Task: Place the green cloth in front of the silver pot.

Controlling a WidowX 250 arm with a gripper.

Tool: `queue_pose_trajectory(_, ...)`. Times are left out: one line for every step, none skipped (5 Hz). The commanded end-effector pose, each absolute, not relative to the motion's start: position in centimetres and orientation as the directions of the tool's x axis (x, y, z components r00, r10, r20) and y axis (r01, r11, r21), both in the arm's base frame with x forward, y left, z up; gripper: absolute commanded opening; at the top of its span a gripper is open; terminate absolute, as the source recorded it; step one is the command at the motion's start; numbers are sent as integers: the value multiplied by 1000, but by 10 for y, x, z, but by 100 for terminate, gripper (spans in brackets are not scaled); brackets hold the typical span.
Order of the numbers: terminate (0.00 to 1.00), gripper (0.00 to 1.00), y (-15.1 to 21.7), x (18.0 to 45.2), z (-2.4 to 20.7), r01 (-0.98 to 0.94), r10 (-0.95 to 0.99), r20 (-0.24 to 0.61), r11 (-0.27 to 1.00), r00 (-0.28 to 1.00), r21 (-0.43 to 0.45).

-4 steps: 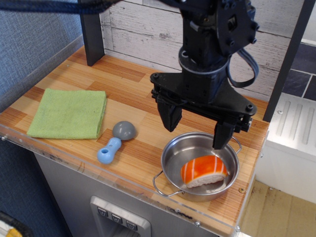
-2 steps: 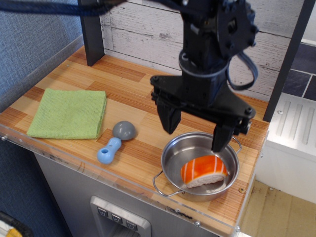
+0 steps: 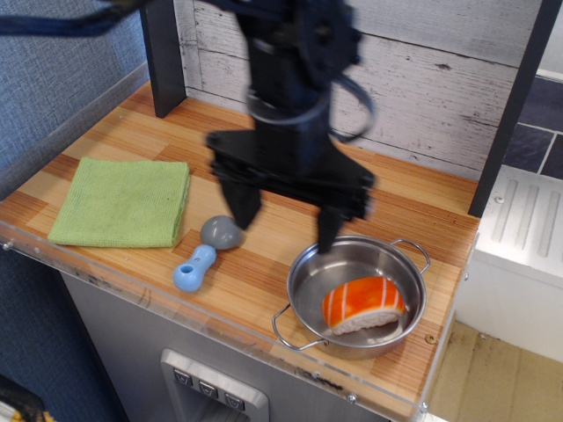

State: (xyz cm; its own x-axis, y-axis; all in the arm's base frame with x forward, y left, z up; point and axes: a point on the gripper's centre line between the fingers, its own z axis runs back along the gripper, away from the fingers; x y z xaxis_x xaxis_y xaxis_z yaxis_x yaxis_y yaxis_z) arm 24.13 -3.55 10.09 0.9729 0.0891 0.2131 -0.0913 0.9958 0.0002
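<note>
The gripper (image 3: 283, 220) hung with jaws apart and empty, between scoop (image 3: 206, 251) and pot (image 3: 356, 299). The cloth (image 3: 120, 202) lay flat at the surface's (image 3: 413, 198) left front edge, well apart from the pot.

We are seeing a matt, textured green cloth (image 3: 121, 202) left of the jaws, a shiny steel silver pot (image 3: 352, 299) beneath them, and a smooth wood-grain desk (image 3: 422, 207).
</note>
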Motion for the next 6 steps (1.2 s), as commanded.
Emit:
queue_pose_trajectory(0,100,17,246,105,-214,207,254,977,945,3)
queue_pose_trajectory(0,100,55,247,103,-300,287,259,954,922,12)
queue_pose_trajectory(0,100,89,244,95,-383,367,243,924,898,21)
queue_pose_trajectory(0,100,115,241,80,-436,420,230,900,878,21)
queue_pose_trajectory(0,100,130,243,69,-463,446,215,886,869,34)
queue_pose_trajectory(0,100,135,251,64,-466,446,206,883,871,58)
